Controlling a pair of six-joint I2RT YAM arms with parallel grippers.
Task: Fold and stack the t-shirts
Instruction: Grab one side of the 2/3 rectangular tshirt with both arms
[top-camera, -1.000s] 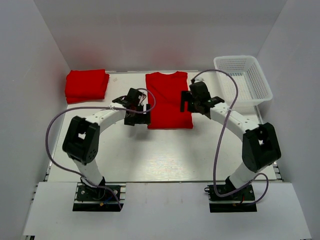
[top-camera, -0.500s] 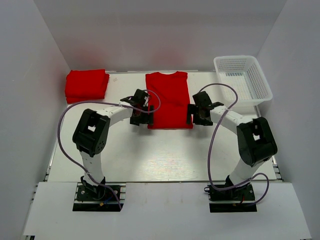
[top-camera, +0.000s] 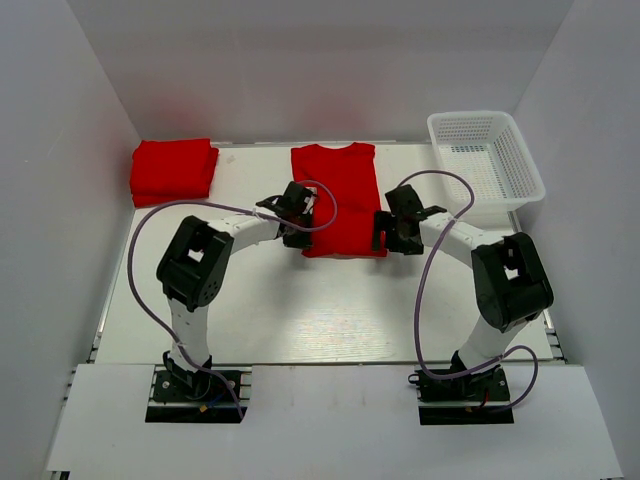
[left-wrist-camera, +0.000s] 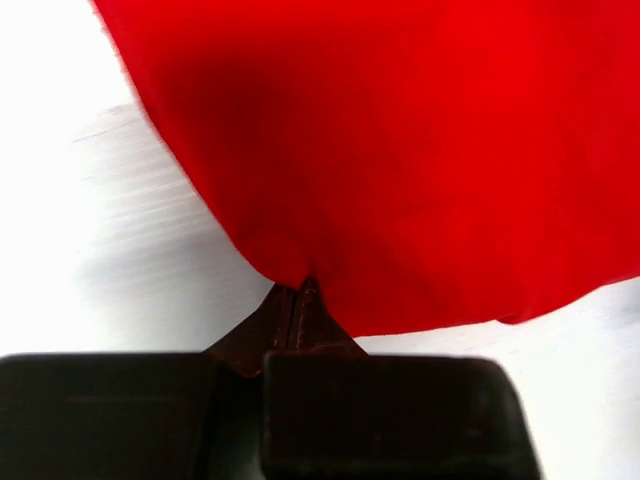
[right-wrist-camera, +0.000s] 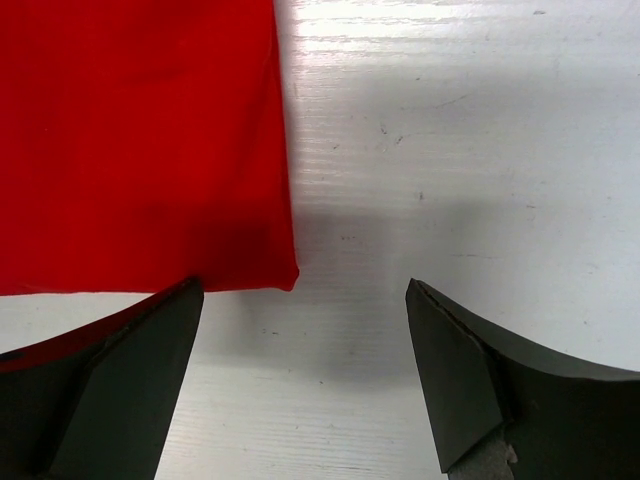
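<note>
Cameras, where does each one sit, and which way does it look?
Top external: fixed above and behind the arms, looking down at the table, the flat t-shirt, the folded stack and the white mesh basket; both arms and their bases show.
Left wrist: on the left arm, looking along the left gripper, shut on the flat t-shirt's edge; only its fingers show.
Right wrist: on the right arm, looking down past the open right gripper at that shirt's corner; two fingers show.
Shared: all three see the flat t-shirt.

Basket & table
White mesh basket (top-camera: 522, 170) sat at far-right corner of white table (top-camera: 300, 305); plain white walls (top-camera: 300, 60) on 3 sides.
</note>
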